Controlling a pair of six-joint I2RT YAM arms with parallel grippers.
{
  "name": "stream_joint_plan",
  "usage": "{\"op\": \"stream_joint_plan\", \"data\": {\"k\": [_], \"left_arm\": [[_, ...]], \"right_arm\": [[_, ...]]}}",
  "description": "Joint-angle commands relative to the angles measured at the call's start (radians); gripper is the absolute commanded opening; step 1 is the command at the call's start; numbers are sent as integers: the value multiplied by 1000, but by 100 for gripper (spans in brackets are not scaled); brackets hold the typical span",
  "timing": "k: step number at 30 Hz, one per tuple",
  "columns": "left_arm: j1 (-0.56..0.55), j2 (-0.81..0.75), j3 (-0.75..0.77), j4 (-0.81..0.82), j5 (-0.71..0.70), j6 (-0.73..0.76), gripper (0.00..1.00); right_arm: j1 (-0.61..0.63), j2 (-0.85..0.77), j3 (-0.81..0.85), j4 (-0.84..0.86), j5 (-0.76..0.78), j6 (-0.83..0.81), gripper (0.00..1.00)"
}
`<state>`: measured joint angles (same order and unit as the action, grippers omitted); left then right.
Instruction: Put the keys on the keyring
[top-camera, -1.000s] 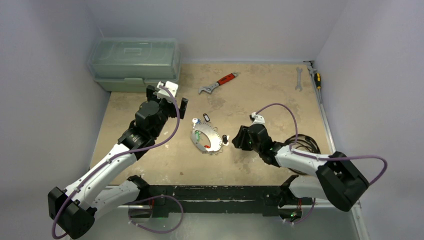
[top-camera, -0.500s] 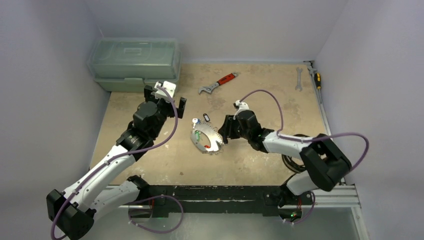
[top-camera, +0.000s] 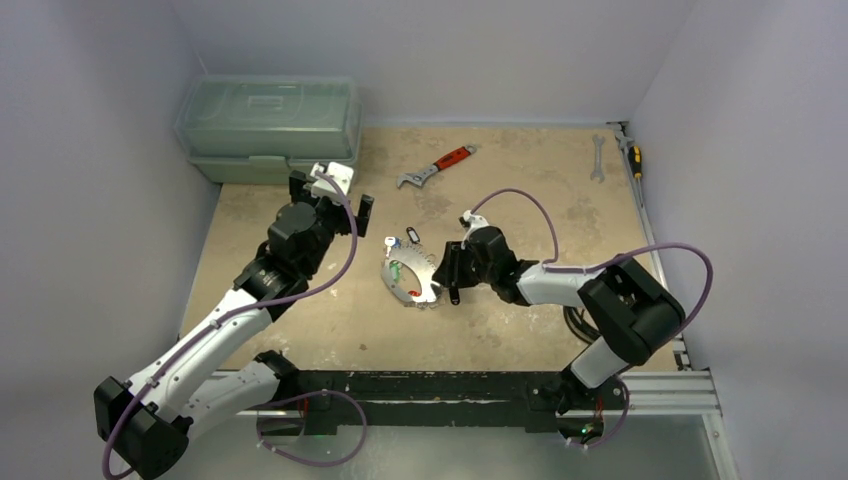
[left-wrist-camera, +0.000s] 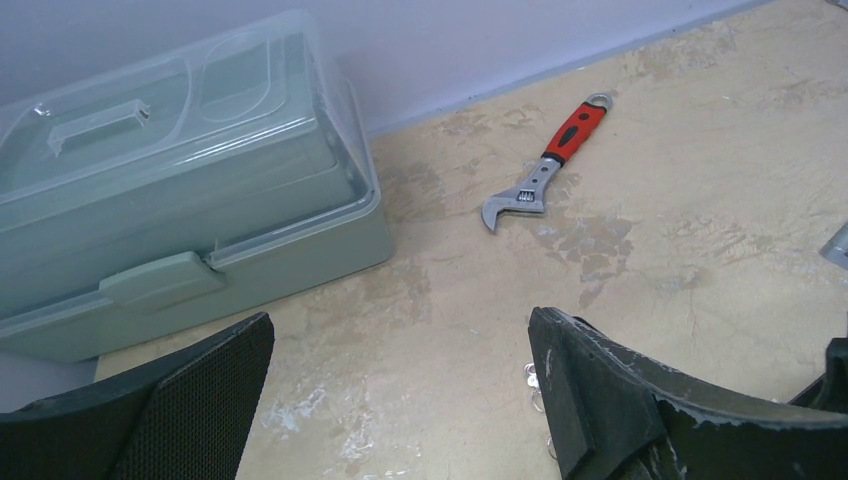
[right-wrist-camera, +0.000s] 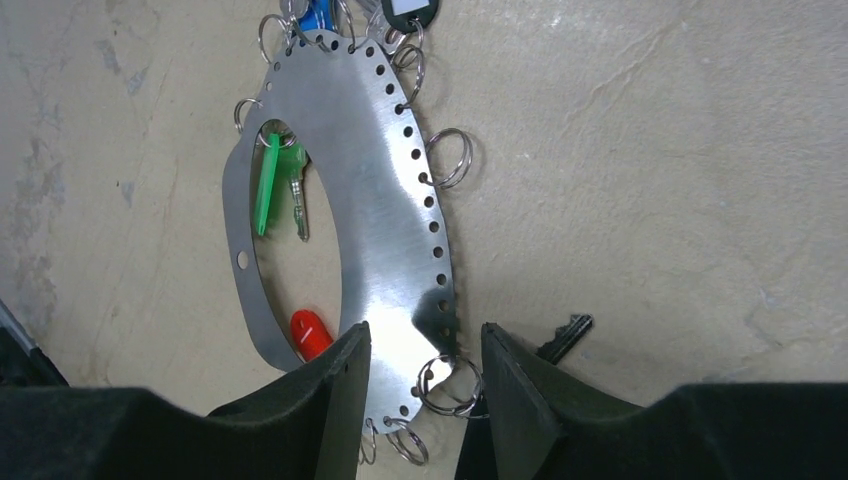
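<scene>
The right pincer (right-wrist-camera: 425, 360), half spread, straddles the near band of the keyring (right-wrist-camera: 365, 170). This is thin, stiff, slick steel lying flat on the tabletop, probably best pinched across that band. A dark key (right-wrist-camera: 565, 335) lies just right of it. The left pincer (left-wrist-camera: 400, 400) gapes, well apart.

The keyring (right-wrist-camera: 385, 200) lay flat, a silvery oval plate with holes and small split rings along its rim, its near end between the tips of my right gripper (right-wrist-camera: 425, 345). A green-tagged key (right-wrist-camera: 270, 185) and a red tag (right-wrist-camera: 310, 333) sat inside its opening, a blue tag (right-wrist-camera: 312, 15) and a black tag (right-wrist-camera: 410, 10) at its far end, a dark key (right-wrist-camera: 565, 337) just beside it
</scene>
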<state>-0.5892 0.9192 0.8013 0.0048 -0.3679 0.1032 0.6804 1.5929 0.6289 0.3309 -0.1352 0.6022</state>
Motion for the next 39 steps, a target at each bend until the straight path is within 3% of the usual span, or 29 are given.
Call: {"op": "stream_joint_plan", "data": {"k": [1,8,9,12,15,20,23,28,32,39], "left_arm": [[4,3,31,27,-8,23,98],[4,13,22,44,14,24,99],[3,16,14,62,23,20,99],[5,27,10,88,0,-9,99],[4,31,15,93,-65,-31,99],[4,27,-4,167,-85,-75,99],[4,-84,-47,311,-107,-151,99],[5,-279,-128,304,-142,-125,99],[5,-245,-69,221,-267,-108,94],[5,-181,-24,162,-239,-111,93]], "right_arm": [[0,-79,-40,-48,47,-4,48],[0,-285,-68,-125,112,-47,54],[1,-329,-52,-155,147,-69,58],[2,-466,8,-228,226,-120,86],[1,-584,60,-294,300,-176,99],[2,-780,95,-312,406,-236,99],[2,-889,89,-328,505,-189,99],[2,-1036,27,-328,577,-132,99],[1,-1110,-27,-357,548,-103,99],[2,-1158,-64,-366,513,-80,99]]}}
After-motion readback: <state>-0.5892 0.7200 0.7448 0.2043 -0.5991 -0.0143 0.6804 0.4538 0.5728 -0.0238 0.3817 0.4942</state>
